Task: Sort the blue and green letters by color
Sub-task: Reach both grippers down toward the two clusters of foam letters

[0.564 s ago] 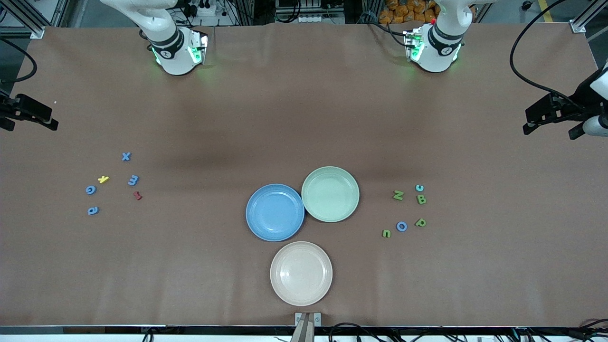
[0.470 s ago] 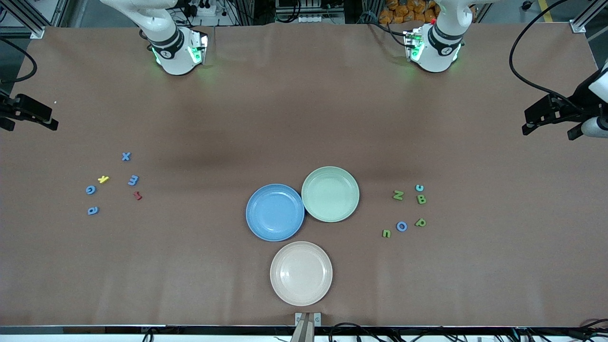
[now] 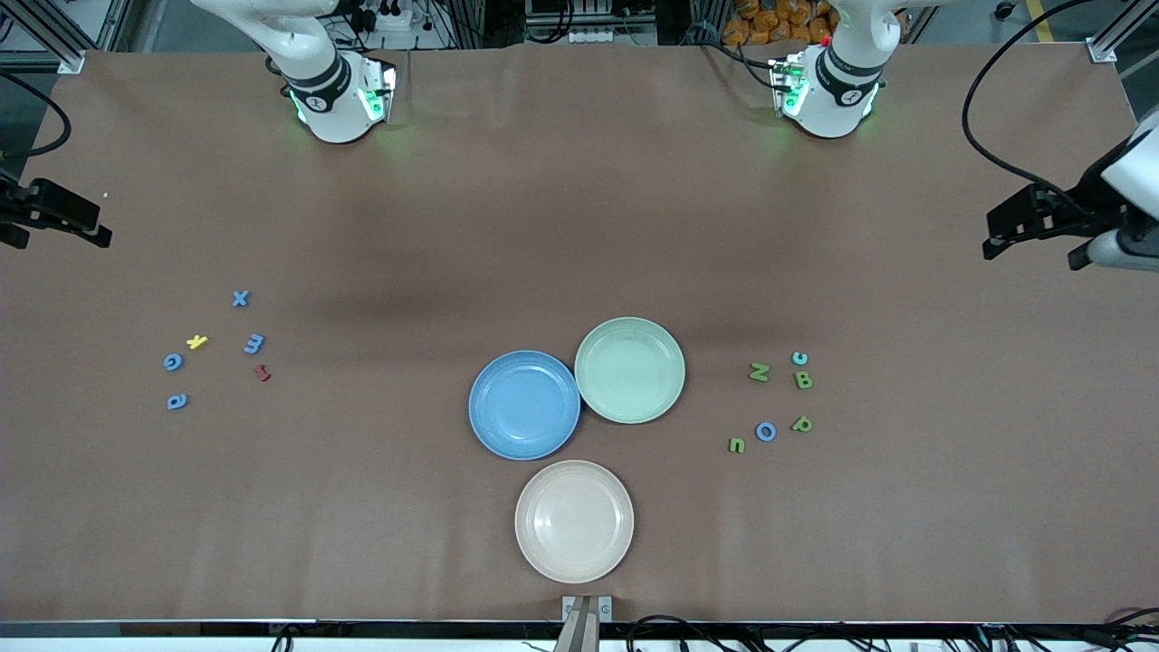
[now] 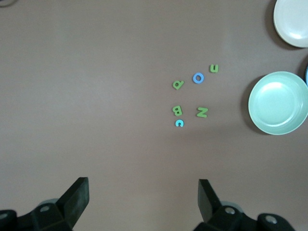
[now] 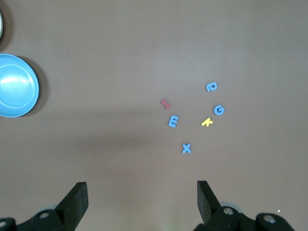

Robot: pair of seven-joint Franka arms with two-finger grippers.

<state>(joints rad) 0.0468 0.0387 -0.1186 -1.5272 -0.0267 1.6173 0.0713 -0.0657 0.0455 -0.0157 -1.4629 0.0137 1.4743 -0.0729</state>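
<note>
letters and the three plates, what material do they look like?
Letters, e.g. blue X and green N: likely foam or soft plastic, matte, chunky, no glare. Blue plate, green plate, cream plate: probably smooth plastic or melamine, with soft sheen.

Even overhead light is falling across the desk; all views are staying bright and sharp. A broad soft shadow is lying between the two pincers' ends, above the plates, which are showing faint glare. Green indicator light is glowing at both arm bases. Each wrist view is rendering its own pincer dark and slightly blurred.
</note>
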